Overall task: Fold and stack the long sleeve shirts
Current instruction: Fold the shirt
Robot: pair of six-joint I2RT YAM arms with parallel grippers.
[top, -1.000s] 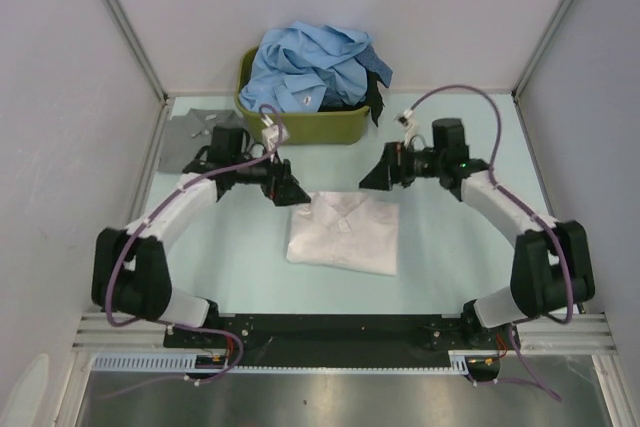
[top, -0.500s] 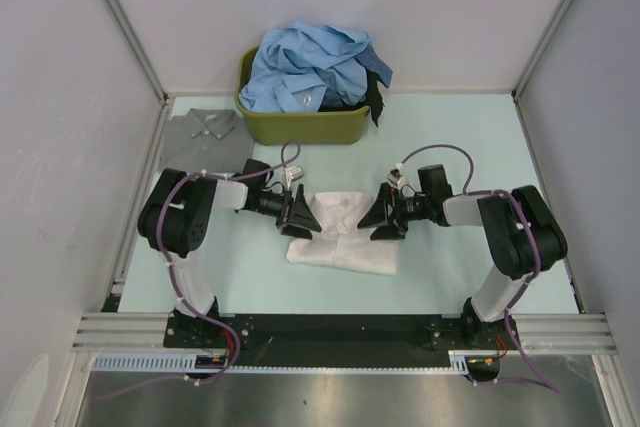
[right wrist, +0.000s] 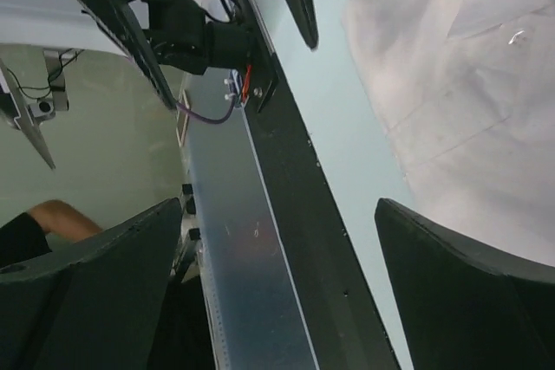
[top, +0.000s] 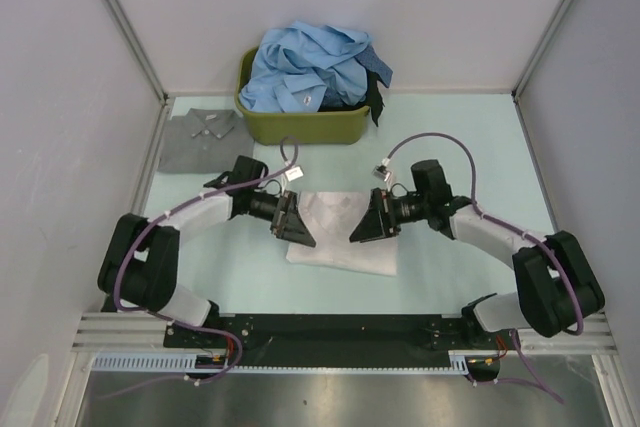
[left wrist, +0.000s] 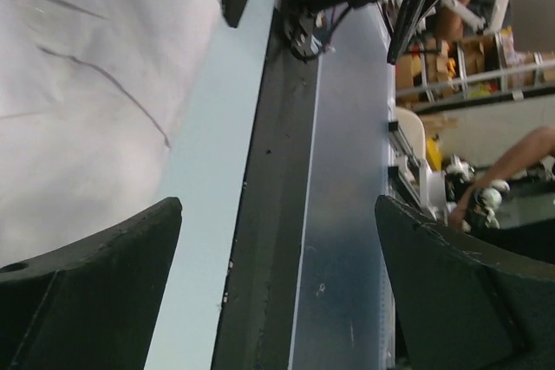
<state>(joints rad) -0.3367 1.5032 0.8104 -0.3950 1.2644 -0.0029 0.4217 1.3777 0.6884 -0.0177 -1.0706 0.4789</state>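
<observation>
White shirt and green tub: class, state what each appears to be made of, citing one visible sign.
White shirt: thin cloth, matte; it shows soft creases and a folded collar. Green tub: probably moulded plastic, smooth; its rigid rim keeps its shape.

From above, the left gripper (top: 297,222) and right gripper (top: 366,221) hide the top corners of the white shirt (top: 340,245). The dark shirt (top: 377,97) is mostly buried under blue shirts (top: 310,67) in the tub (top: 300,128). Wrist cams crop the white shirt too.

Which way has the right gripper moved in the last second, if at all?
Yes. The right gripper has drawn back, away from the green tub, and now hangs open over the white shirt.
</observation>
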